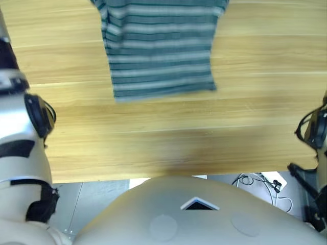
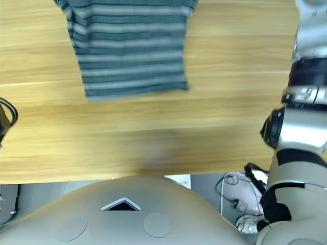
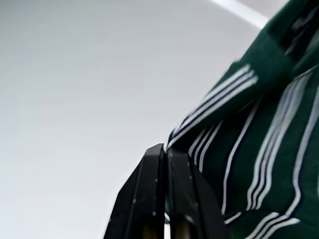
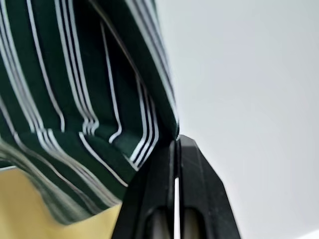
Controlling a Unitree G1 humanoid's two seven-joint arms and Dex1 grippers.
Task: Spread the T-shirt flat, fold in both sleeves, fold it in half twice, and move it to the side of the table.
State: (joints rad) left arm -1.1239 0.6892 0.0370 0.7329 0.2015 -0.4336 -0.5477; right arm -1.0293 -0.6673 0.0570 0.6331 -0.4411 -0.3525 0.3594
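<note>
Head views: T-shirt hangs over the surface, hem farthest from the fingers.
Left wrist: left fingers pinched shut on a striped edge at their tips.
Right wrist: right fingers likewise clamped.
Lower both evenly, hem first, with the cloth taut between your grips.

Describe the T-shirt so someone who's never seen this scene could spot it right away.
Start at the wide wooden table. Over its far middle is the T-shirt, dark green with thin pale stripes. It is the only cloth there, and the left gripper and right gripper each pinch an edge of it.
</note>
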